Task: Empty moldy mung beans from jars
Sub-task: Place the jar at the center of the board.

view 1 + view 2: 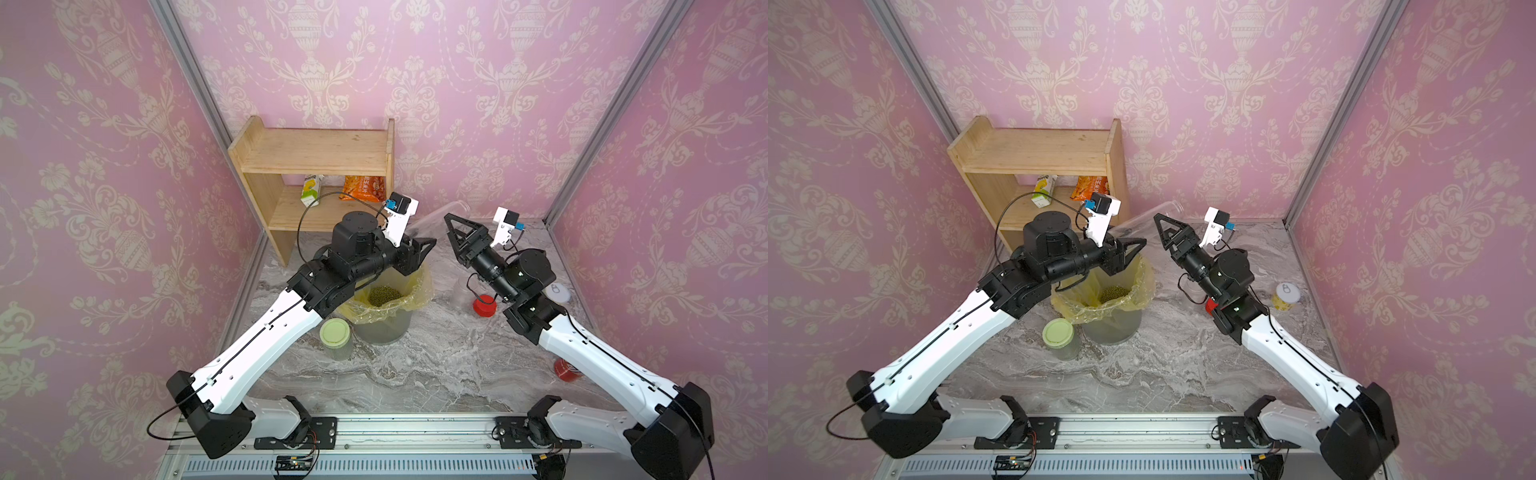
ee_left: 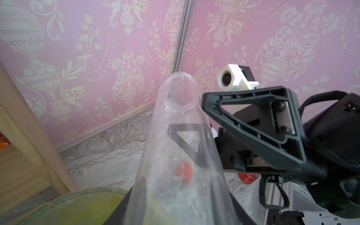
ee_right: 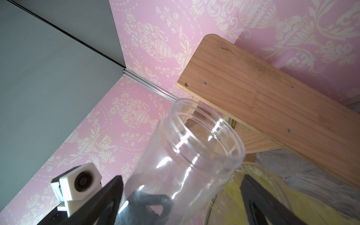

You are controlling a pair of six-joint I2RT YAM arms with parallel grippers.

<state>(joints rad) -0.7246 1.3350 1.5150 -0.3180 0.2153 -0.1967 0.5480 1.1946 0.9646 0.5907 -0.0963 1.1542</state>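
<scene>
The lidless clear jar (image 2: 179, 148) hangs tilted above the far rim of the bin (image 1: 386, 328), base low and open mouth pointing up toward the far right. The left gripper (image 1: 427, 243) is clamped on its lower end. The right gripper (image 1: 453, 226) straddles the jar's middle with jaws spread wide. A gap shows on one side in the right wrist view, and I cannot tell whether the other finger touches the jar.

Below, mung beans (image 1: 384, 294) lie heaped in the bin's yellow bag liner (image 1: 424, 286). The left arm covers the bin's left rim.

Near-left of the bin stands a green-lidded jar (image 1: 336, 332). To the right, partly behind the right arm, are a red-lidded jar (image 1: 484, 306), a yellow tin (image 1: 1285, 297) and a red can (image 1: 566, 370). A wooden shelf (image 1: 316, 153) stands far left.

The held jar is see-through, threaded at the neck and faintly hazed near its base.
</scene>
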